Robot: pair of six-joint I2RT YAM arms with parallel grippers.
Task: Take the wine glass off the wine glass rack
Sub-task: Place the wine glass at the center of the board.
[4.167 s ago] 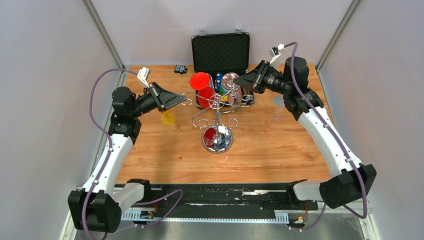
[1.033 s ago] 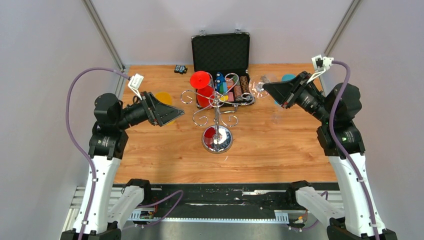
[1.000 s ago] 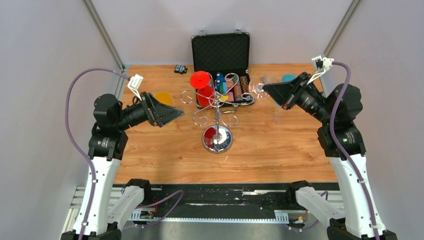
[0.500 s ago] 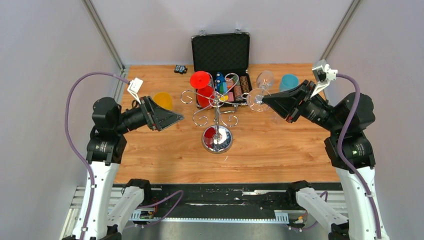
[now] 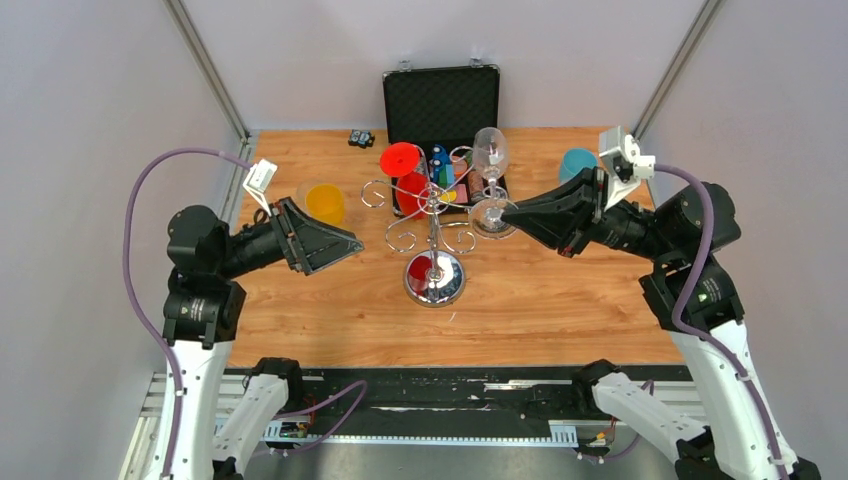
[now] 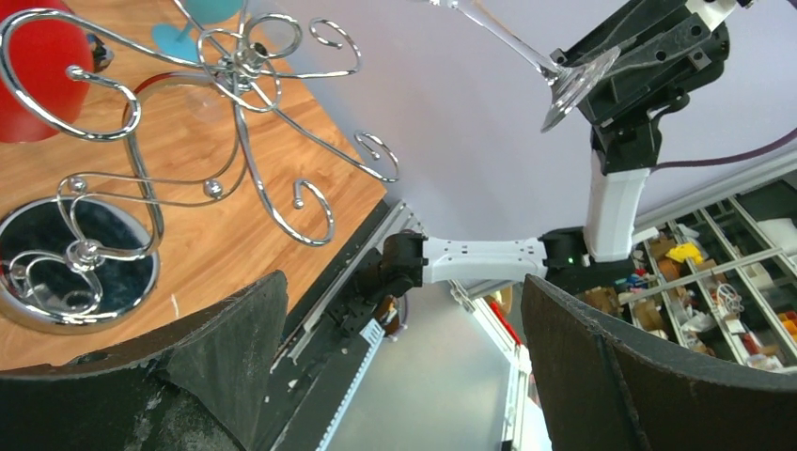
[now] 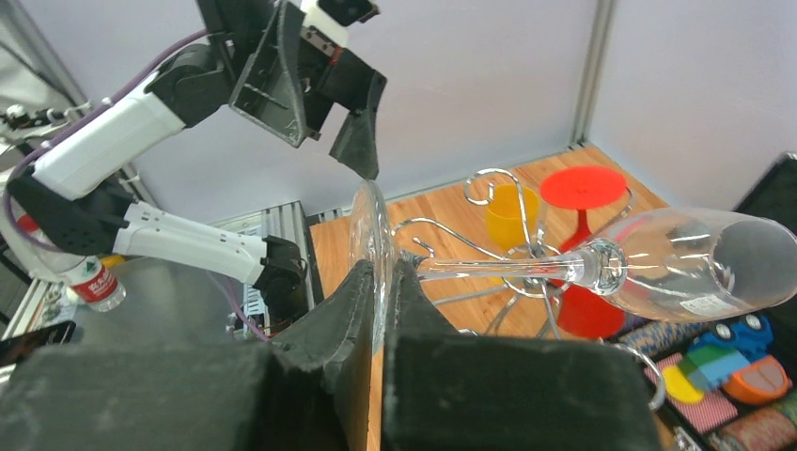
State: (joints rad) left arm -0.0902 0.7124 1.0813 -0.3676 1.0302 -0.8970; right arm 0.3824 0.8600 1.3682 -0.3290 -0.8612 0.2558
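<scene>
Over wooden table (image 5: 560, 290), wine glass (image 5: 490, 152) now nearer rack (image 5: 435, 280), foot in right fingers (image 5: 540, 213); left fingers (image 5: 320, 248) wide.

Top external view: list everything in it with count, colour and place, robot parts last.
wine glass: one, clear, in the air right of the rack's top
wine glass rack: one, chrome, table centre
red glass: one, red, hanging foot-up on the rack
yellow cup: one, yellow-orange, on the table left of the rack
teal glass: one, teal, far right of the table
black case: one, black, open at the far edge, coloured pieces inside
small black object: one, black, left of the case, too small to identify
table: one, wood
left gripper: one, black, open, empty, left of the rack
right gripper: one, black, shut on the wine glass's foot
</scene>
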